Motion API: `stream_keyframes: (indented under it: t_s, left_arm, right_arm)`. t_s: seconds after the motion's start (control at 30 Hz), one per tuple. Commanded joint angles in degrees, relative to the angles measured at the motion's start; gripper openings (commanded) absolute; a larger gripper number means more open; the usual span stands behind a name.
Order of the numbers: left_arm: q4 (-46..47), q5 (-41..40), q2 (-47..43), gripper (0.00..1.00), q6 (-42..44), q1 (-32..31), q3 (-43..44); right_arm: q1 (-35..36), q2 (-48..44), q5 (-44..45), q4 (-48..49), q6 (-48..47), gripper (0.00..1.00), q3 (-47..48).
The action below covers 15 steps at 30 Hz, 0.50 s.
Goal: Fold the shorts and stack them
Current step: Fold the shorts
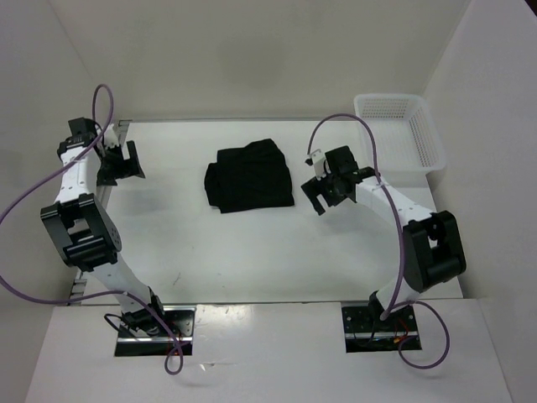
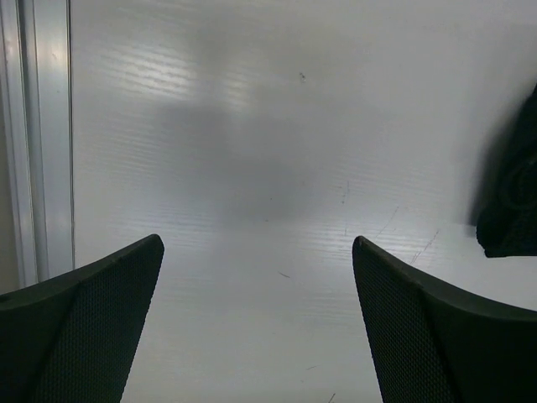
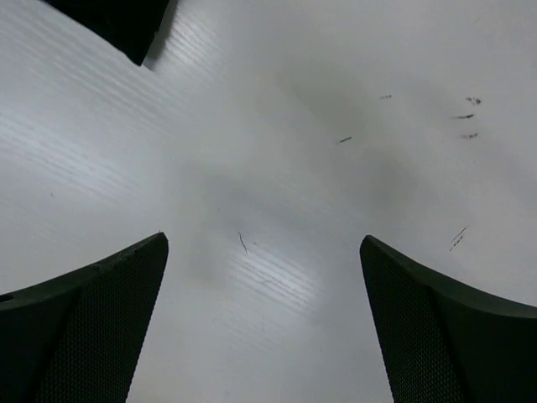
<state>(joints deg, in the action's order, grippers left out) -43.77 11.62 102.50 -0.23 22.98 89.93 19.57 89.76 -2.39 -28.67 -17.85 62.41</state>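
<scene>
The black shorts (image 1: 249, 177) lie in a loose, uneven shape in the middle of the white table, toward the back. My left gripper (image 1: 120, 165) hovers well to their left near the table's left edge, open and empty. In the left wrist view only bare table shows between the fingers (image 2: 101, 327), and an edge of the shorts (image 2: 513, 185) shows at the far right. Just right of the shorts, my right gripper (image 1: 317, 195) stands open with nothing in it. A corner of the shorts (image 3: 117, 21) peeks in at the top left of the right wrist view.
A white mesh basket (image 1: 401, 132) stands at the table's back right corner. An aluminium rail (image 2: 33, 143) runs along the left table edge. White walls close in the table at the back and on both sides.
</scene>
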Motion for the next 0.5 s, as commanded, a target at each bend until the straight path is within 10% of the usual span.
stream_keyframes:
  t_s: [0.0, 0.47]
  left_arm:
    - [1.84, 4.12, -2.39, 1.00, 0.23, 0.22, -1.59]
    - [1.32, 4.64, -3.45, 1.00, 0.23, 0.22, -3.26]
  right_arm:
    - [-0.15, -5.11, -0.07, -1.48, 1.32, 1.00, -0.98]
    - [-0.15, -6.96, 2.31, 1.68, 4.14, 1.00, -0.98]
